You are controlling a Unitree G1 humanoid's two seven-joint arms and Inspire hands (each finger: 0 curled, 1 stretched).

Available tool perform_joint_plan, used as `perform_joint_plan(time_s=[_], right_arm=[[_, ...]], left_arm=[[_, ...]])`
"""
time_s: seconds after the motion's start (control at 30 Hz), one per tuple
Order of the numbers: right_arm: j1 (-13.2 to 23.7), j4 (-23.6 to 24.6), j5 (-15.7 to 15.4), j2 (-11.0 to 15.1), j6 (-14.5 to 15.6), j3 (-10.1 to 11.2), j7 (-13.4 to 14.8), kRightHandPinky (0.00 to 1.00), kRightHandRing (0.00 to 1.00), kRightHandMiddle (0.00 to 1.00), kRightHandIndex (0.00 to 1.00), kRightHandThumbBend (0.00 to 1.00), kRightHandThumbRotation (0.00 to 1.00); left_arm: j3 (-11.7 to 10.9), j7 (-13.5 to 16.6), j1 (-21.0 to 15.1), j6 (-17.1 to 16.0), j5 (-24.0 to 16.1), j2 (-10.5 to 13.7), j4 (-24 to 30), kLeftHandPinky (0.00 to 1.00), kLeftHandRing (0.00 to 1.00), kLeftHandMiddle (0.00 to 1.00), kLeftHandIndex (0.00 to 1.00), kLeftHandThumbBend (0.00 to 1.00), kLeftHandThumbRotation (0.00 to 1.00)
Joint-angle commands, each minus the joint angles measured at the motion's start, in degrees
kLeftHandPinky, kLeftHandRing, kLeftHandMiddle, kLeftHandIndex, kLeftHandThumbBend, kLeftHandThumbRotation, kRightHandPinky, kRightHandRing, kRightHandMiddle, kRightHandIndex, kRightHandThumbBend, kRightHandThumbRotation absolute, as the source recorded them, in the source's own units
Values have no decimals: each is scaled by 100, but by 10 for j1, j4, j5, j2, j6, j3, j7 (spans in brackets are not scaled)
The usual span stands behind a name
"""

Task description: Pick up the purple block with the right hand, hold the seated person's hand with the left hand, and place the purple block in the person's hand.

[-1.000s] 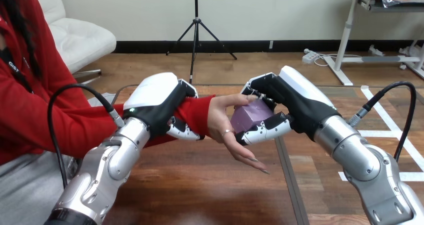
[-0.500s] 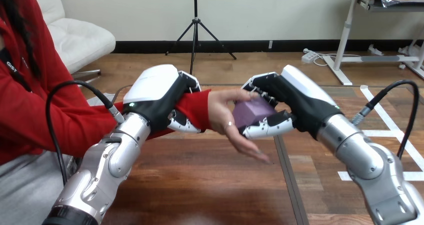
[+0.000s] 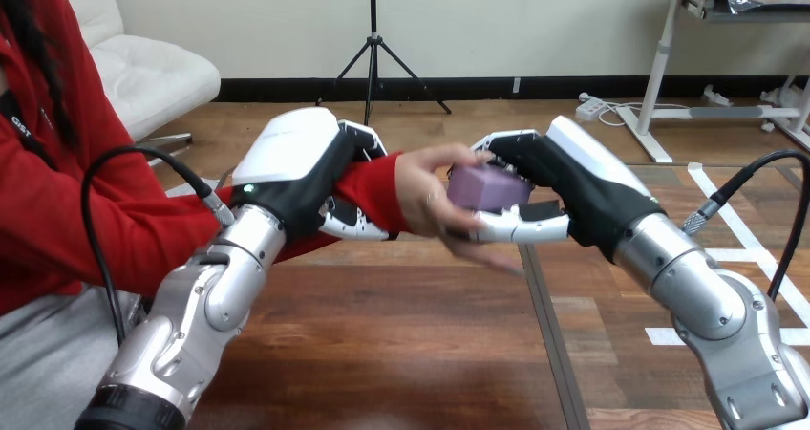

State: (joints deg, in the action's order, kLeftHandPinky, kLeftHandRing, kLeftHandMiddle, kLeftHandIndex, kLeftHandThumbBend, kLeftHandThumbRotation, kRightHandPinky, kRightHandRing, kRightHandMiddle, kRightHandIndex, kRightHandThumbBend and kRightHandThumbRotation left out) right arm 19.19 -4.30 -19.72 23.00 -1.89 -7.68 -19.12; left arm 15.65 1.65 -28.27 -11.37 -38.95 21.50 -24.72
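The purple block [image 3: 487,187] is raised above the table at the view's middle, pinched between the fingers and thumb of my right hand [image 3: 564,191]. It rests against the palm of the person's hand [image 3: 430,201], whose fingers reach under my thumb. My left hand [image 3: 301,177] has its fingers and thumb curled round the person's wrist [image 3: 374,196], which is covered by a red sleeve.
The wooden table [image 3: 401,344] lies below both arms, with a dark seam [image 3: 554,354] running toward me right of centre. The person's red-sleeved forearm [image 3: 95,239] comes in from the left side.
Both of my hands, the block and the person's hand have risen a little. The person's palm is still on edge beside the block.
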Motion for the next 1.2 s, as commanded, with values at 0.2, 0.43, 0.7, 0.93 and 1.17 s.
perform_joint_plan(time_s=[0.2, 0.43, 0.7, 0.93, 1.17], right_arm=[[18, 44, 33, 7, -53, 18, 1, 54, 60, 63, 65, 81, 100], [14, 34, 39, 9, -68, 24, 3, 54, 59, 62, 64, 79, 100], [10, 26, 42, 11, -73, 29, 5, 53, 58, 61, 63, 79, 100], [5, 20, 51, 14, -76, 33, 7, 51, 57, 61, 63, 78, 100], [1, 15, 56, 15, -76, 39, 9, 49, 57, 61, 63, 78, 100]], left_arm=[[-33, 43, -114, -33, 11, 0, 84, 53, 62, 58, 55, 74, 20], [-35, 41, -109, -32, 12, 0, 89, 51, 58, 57, 55, 75, 19], [-37, 37, -101, -36, 17, 2, 95, 50, 56, 57, 56, 75, 21], [-41, 30, -92, -45, 26, 3, 100, 50, 56, 58, 57, 75, 22], [-44, 15, -83, -55, 42, 8, 105, 51, 59, 61, 59, 74, 25]])
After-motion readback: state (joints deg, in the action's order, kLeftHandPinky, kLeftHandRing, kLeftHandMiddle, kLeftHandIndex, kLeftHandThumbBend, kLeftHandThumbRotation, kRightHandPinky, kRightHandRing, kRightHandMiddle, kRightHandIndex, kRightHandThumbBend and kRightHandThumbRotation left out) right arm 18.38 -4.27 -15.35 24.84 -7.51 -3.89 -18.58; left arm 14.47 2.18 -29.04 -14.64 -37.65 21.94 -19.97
